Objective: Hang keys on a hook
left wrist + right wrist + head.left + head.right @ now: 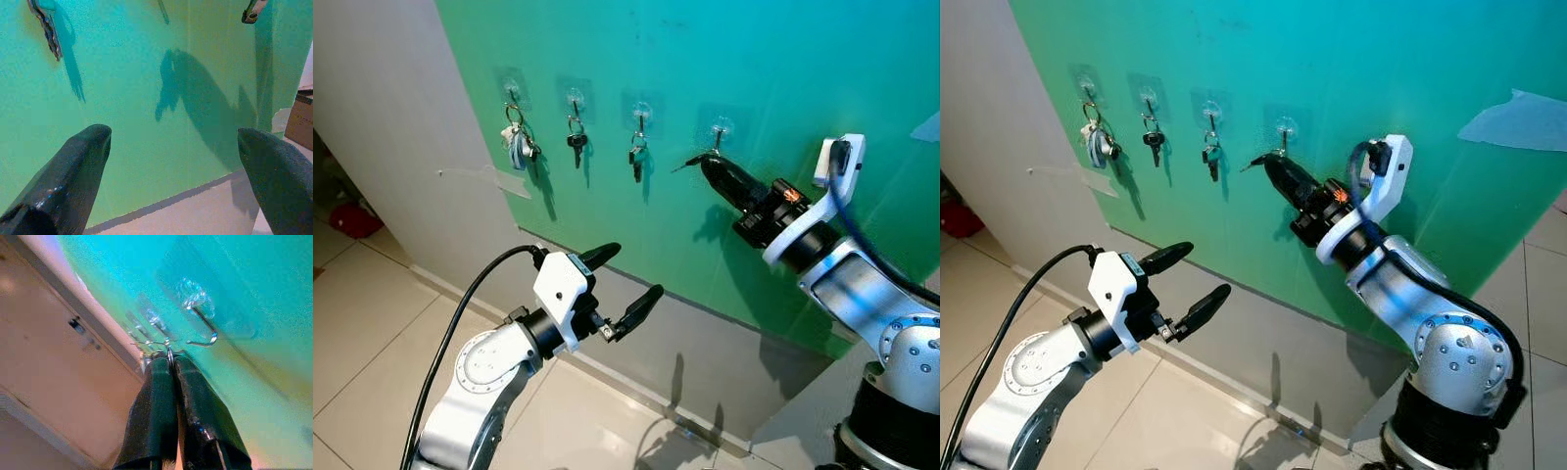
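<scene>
Four clear hooks sit in a row on a green wall panel (783,88). Key sets hang from the three on the left (517,142) (576,137) (636,157). The fourth hook (720,130) is bare. Just below and left of it, my right gripper (705,164) is shut on a key ring (168,352), with a key (685,164) sticking out leftward. In the right wrist view the ring sits a short way from the hook's upturned tip (211,339), not on it. My left gripper (634,270) hovers lower down, open and holding nothing.
A grey wall (401,127) adjoins the panel on the left, with tiled floor (362,323) below. Something red (352,220) lies at far left. A cardboard box (299,117) stands beyond the panel's end. Pale tape (1518,117) is stuck on the panel at right.
</scene>
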{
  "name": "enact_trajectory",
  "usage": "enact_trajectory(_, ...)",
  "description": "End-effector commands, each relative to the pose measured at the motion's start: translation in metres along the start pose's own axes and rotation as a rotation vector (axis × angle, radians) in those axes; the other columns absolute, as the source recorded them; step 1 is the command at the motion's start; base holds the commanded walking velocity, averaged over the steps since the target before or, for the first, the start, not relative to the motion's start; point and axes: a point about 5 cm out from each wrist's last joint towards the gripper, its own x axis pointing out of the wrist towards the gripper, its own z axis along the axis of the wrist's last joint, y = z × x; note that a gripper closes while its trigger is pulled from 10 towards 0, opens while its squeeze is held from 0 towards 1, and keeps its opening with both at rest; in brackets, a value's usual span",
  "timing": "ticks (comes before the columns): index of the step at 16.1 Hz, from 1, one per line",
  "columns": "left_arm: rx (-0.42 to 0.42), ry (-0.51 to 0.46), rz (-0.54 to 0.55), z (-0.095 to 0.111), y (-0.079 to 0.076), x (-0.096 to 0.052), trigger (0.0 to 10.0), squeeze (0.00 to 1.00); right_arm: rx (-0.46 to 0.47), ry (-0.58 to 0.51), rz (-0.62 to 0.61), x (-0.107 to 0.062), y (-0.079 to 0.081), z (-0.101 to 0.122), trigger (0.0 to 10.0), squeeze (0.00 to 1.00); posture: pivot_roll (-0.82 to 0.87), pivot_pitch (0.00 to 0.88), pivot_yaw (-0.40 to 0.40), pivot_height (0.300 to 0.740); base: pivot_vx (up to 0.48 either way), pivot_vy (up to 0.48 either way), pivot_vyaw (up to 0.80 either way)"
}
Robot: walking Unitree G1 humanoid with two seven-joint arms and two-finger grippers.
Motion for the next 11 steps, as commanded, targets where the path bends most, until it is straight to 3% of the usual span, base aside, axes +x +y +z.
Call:
enact_trajectory(1, 0.008, 0.000, -0.005, 0.003, -0.001, -0.001, 10.0, 0.00, 0.052, 0.022, 0.035, 0.001, 0.007, -0.003, 10.0, 0.00, -0.08, 0.000, 0.037, 0.740, 0.000, 0.000, 0.00)
enact_trajectory(4, 0.007, 0.003, -0.004, 0.003, -0.001, -0.003, 10.0, 0.00, 0.069, 0.086, 0.054, -0.002, 0.012, -0.014, 10.0, 0.00, -0.08, 0.000, 0.036, 0.740, 0.000, 0.000, 0.00)
enact_trajectory(11, 0.011, 0.005, -0.011, 0.003, -0.002, -0.004, 10.0, 0.00, -0.019, 0.035, -0.010, -0.001, 0.011, 0.007, 10.0, 0.00, -0.08, 0.000, 0.037, 0.740, 0.000, 0.000, 0.00)
